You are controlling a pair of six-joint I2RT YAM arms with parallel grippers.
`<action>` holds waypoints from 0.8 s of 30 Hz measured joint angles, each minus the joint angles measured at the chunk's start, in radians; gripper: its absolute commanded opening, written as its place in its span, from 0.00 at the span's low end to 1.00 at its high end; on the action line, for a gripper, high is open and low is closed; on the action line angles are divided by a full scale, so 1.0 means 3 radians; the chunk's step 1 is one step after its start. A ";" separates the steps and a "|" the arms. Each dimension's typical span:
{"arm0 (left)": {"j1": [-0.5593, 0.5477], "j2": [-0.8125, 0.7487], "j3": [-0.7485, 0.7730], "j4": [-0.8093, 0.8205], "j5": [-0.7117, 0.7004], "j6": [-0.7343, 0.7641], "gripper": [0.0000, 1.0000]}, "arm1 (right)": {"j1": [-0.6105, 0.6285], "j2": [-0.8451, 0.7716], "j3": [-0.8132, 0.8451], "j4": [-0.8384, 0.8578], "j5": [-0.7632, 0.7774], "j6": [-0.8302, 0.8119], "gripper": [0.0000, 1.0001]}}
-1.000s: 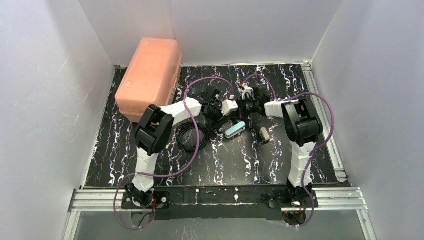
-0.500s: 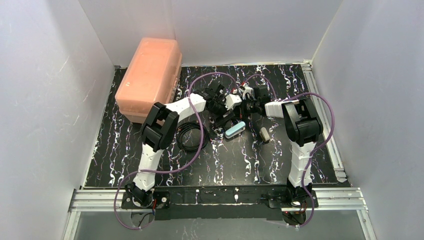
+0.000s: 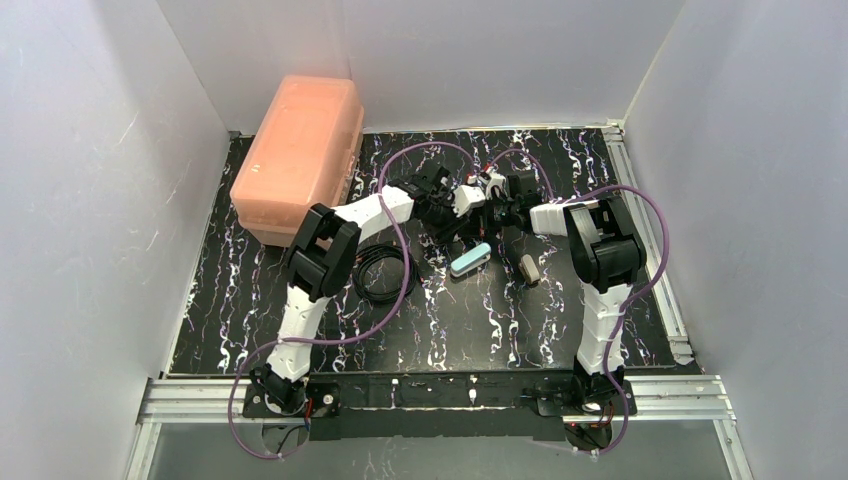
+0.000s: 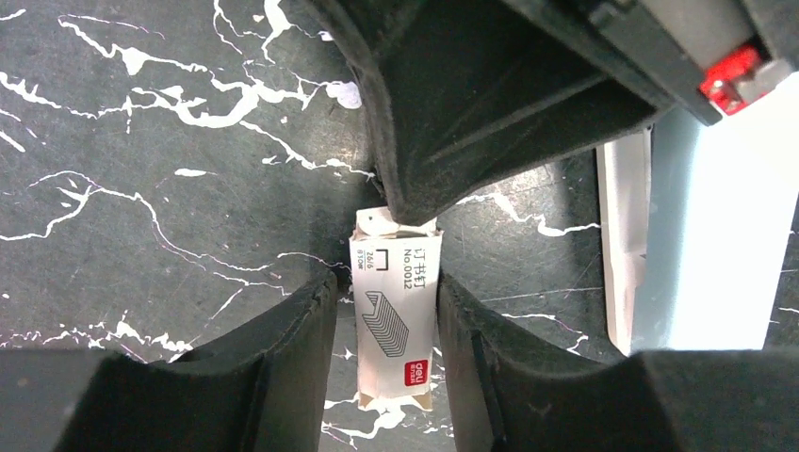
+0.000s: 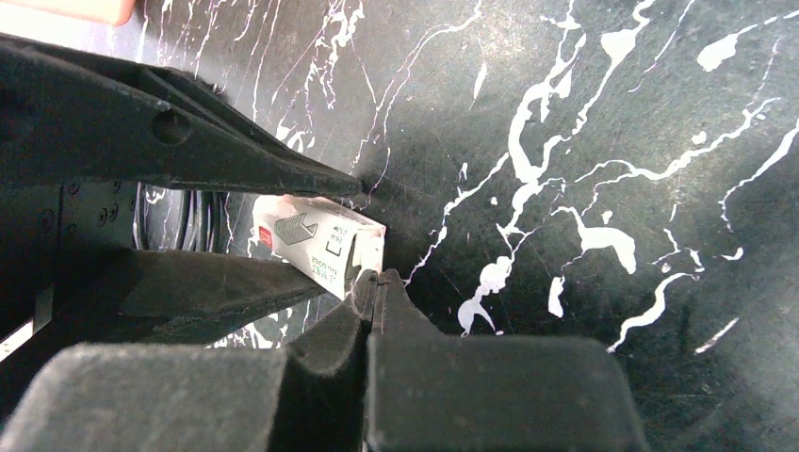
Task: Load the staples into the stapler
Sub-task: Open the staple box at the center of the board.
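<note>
Stapler [image 3: 470, 259] diagonal, near-left to far-right

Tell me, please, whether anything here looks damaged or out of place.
The staple box between the fingers of the left gripper has a ragged, torn-looking flap at its far end, just where the tips of the shut right gripper meet it. Nothing else stands out.

The staple box [image 4: 396, 320] carries the only readable print: in the left wrist view its white face shows the Chinese characters "订书钉" with "NO.0012" beside them, and a smaller "24/6" next to a little square outline. Below a drawing of stacked staples sits a red square with white lettering, too small to read for certain.
</note>
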State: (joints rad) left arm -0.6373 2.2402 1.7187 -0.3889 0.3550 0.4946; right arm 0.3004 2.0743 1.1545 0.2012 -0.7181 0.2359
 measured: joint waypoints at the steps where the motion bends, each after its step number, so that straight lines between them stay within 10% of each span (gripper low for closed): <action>1: 0.0000 -0.0027 -0.0055 0.0038 0.0003 0.0003 0.40 | 0.0000 0.0000 0.0000 -0.0001 0.0003 -0.0001 0.01; 24: 0.0024 -0.0267 -0.0465 0.0216 0.0004 0.0023 0.24 | -0.0055 -0.0080 -0.0022 -0.0131 0.0128 -0.0117 0.01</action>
State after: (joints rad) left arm -0.6300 2.1601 1.5791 -0.3241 0.3561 0.5014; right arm 0.2840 2.0502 1.1481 0.1619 -0.6796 0.2008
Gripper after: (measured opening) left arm 0.269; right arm 0.030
